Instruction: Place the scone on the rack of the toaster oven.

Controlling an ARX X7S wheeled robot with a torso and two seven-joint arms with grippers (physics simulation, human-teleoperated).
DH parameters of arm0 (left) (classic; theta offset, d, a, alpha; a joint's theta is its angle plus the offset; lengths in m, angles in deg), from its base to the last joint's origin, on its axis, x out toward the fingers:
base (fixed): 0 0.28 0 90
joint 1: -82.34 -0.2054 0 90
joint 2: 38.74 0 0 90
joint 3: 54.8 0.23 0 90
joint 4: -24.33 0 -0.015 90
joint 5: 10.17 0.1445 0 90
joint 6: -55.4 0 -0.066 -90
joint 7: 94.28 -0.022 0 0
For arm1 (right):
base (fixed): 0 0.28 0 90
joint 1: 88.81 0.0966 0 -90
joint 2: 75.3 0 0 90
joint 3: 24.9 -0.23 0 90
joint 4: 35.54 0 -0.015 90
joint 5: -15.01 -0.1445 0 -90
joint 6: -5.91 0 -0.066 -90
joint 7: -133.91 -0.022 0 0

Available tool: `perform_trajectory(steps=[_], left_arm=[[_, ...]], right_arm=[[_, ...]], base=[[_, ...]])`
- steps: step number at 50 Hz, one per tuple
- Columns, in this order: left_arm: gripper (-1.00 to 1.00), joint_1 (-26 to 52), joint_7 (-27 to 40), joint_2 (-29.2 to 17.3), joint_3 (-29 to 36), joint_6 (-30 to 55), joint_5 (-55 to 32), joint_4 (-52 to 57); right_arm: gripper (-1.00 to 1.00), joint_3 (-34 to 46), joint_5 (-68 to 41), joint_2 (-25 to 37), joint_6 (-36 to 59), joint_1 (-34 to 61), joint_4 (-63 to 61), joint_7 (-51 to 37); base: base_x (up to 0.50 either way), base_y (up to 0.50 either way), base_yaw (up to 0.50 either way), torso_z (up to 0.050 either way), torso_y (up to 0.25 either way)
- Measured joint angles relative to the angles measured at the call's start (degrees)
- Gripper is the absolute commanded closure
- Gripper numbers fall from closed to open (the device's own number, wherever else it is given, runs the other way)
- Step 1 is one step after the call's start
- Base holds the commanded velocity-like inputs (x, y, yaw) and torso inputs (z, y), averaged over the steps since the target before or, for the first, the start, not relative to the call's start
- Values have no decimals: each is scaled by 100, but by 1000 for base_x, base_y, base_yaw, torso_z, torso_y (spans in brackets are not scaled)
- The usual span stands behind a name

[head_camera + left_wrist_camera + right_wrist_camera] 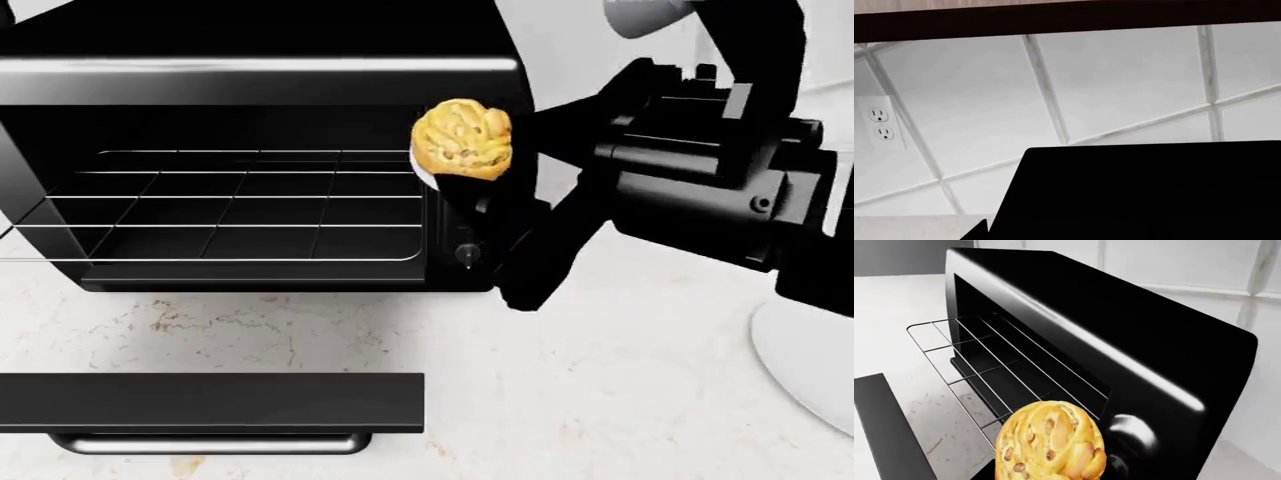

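Observation:
The black toaster oven (pixel 267 90) stands open, its door (pixel 214 403) dropped flat toward me. The silver wire rack (pixel 227 205) sits slid partway out of the cavity; it also shows in the right wrist view (pixel 981 365). My right gripper (pixel 467 190) is shut on the golden scone (pixel 463 140) and holds it in the air in front of the oven's right side panel, right of the rack and above its level. In the right wrist view the scone (pixel 1051 442) fills the foreground beside a black knob (pixel 1134 432). My left gripper is out of the head view; its wrist view shows a black shape (pixel 1141 192) and the tiled wall.
A white plate's rim (pixel 801 360) lies on the counter at the right. The speckled pale countertop (pixel 534 400) runs in front of the oven. A tiled wall with an outlet (pixel 881 122) stands behind, under a dark cabinet edge (pixel 1054 20).

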Motion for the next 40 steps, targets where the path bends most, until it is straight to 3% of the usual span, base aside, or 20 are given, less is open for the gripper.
perform_trajectory(steps=[18, 40], left_arm=[[-100, 83, -121, -66, 74, -19, 65, -38], [-100, 137, -165, -88, 145, -65, 88, -44]], right_arm=[[100, 914, 995, -1407, -39, 323, 928, 476], [100, 1496, 1597, -2287, -232, 148, 1510, 679]], base=[[0, 0, 0, 0, 0], [0, 0, 0, 0, 0]])
